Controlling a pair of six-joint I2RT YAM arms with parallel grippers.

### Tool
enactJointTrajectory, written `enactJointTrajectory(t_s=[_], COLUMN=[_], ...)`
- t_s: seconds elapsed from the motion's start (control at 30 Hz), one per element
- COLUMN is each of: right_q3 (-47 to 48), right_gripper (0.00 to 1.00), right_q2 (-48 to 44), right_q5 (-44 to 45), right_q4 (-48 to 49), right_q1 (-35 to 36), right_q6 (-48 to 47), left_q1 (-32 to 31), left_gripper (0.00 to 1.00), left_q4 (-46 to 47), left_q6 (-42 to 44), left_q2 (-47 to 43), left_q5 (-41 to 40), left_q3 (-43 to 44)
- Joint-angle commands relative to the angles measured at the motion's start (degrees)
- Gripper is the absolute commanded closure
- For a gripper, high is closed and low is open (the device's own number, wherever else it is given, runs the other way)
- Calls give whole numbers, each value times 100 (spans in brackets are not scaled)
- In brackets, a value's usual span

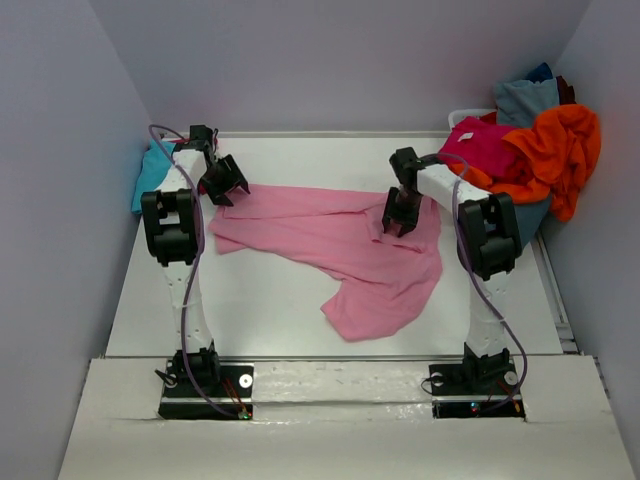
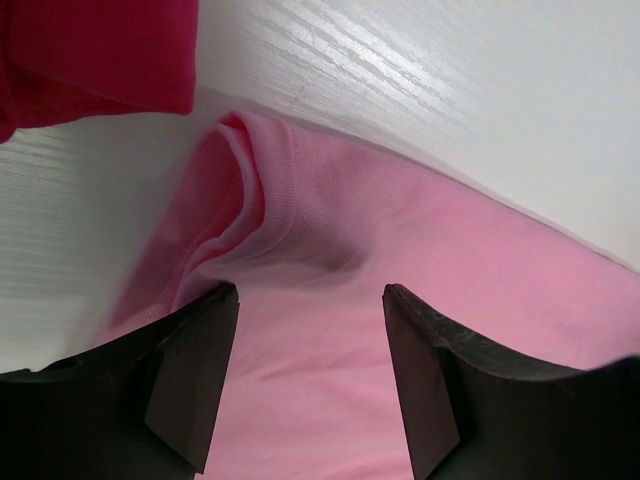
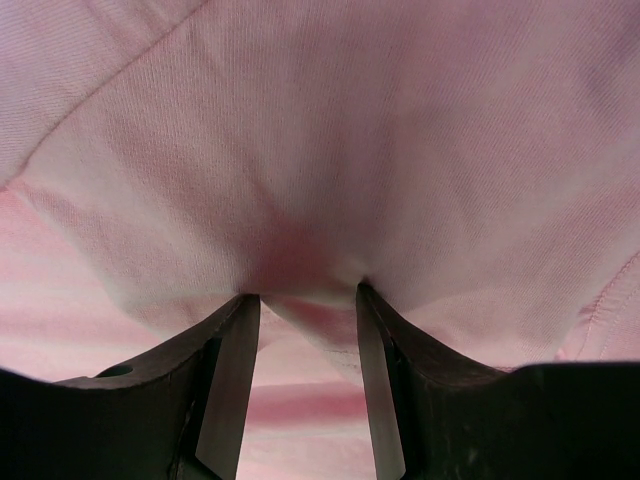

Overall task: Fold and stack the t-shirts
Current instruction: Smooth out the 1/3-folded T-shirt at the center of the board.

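A light pink t-shirt (image 1: 350,245) lies spread and rumpled across the middle of the table. My left gripper (image 1: 225,182) hangs over the shirt's far left corner. In the left wrist view that gripper (image 2: 310,292) is open, and the pink t-shirt (image 2: 330,230) with a ribbed hem lies just below the jaws. My right gripper (image 1: 400,218) is down on the shirt's right part. The right wrist view shows this gripper (image 3: 307,293) partly open, its tips pressed into the pink t-shirt (image 3: 330,130), with a fold of cloth bulging between the jaws.
At the back right, a magenta t-shirt (image 1: 485,150), an orange one (image 1: 560,150) and a grey-blue one (image 1: 525,100) are piled on a white bin (image 1: 470,112). A turquoise t-shirt (image 1: 152,175) lies against the left wall. Magenta cloth (image 2: 90,60) shows beyond the left gripper.
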Motion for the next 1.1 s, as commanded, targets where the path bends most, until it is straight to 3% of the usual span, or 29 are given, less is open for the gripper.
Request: enactJointTrajectory(t_s=[0.0, 0.9, 1.07], right_q3=[195, 2559, 3350], right_gripper=[50, 50, 50], right_q2=[88, 1547, 1907], right_q5=[324, 403, 350], right_q4=[-152, -969, -1154], right_q1=[-126, -399, -601], right_q6=[-188, -540, -628], left_q1=[40, -12, -65], left_gripper=[28, 28, 28], left_q4=[-205, -521, -433], left_q6=[45, 230, 177], left_q2=[111, 928, 1008], left_q5=[-97, -1082, -1082], left_q3=[329, 1594, 1682])
